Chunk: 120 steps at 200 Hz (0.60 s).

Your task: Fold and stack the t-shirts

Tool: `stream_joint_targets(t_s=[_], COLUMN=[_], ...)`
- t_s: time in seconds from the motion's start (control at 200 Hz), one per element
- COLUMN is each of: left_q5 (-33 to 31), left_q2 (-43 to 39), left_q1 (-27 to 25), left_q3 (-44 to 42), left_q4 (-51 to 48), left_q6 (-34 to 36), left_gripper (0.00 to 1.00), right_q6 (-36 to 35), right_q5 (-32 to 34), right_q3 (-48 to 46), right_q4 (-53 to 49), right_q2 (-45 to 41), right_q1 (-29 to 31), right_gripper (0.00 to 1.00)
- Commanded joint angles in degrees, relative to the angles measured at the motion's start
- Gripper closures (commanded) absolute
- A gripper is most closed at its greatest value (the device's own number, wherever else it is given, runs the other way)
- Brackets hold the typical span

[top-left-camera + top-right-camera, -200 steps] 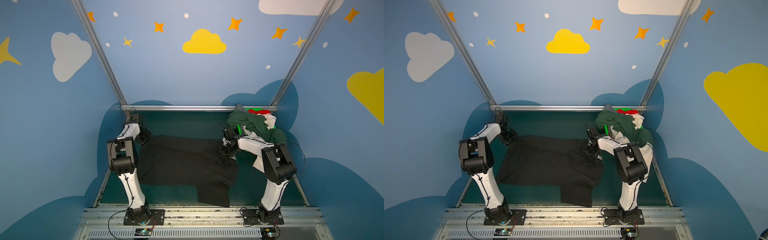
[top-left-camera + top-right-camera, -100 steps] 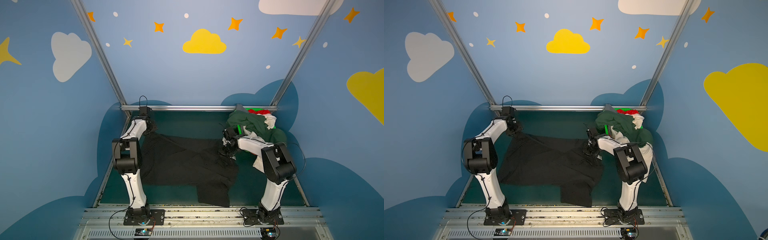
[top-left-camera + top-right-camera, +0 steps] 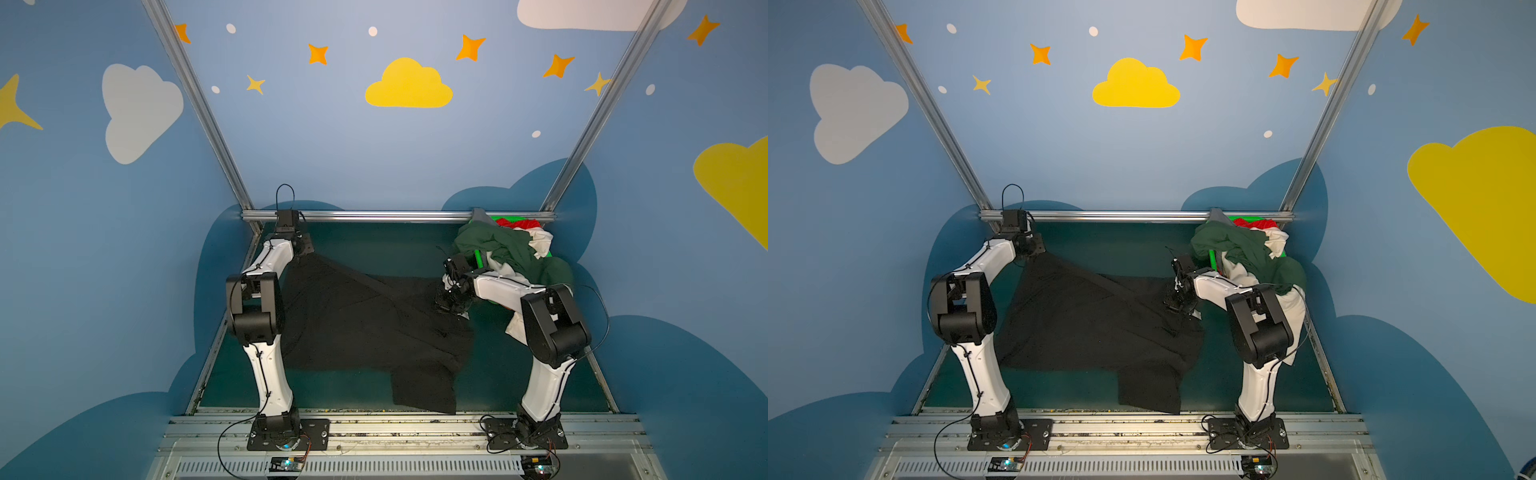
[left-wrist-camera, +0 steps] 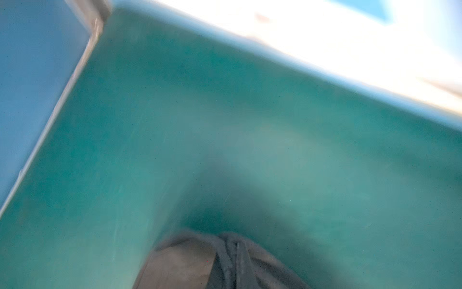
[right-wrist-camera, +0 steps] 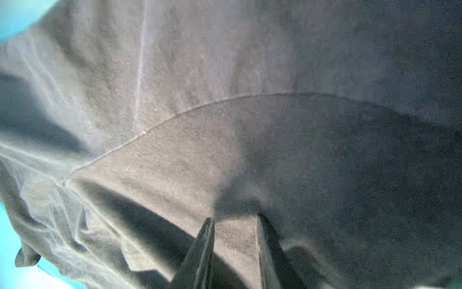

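White arm links (image 3: 270, 376), black joints, cables
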Motion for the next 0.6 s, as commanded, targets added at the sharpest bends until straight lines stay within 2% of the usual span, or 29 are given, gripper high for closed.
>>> stream_joint_targets(t_s=[0.0, 0.355, 0.596], left_q5=[1.2, -3.0, -7.2], left_q2=[0.8, -5.2, -10.2], left_q1=[0.1, -0.1, -0.2], left_q3=[1.2, -14.4, -20.8], left_q4=[1.3, 12.3, 15.7], left_q6=[2.2, 2.8, 1.0], left_gripper=[0.96, 0.96, 0.96], right_q6=[0.1, -0.2, -0.3], right_q5=[-0.2, -0.4, 0.1], right_q3=[-0.1, 0.4, 0.7], right_q4=[-1.8, -2.4, -3.1], right_q2=[2.5, 3.3, 3.4], right_q1=[0.8, 1.3, 1.5], right_gripper=[0.7, 0.7, 0.7])
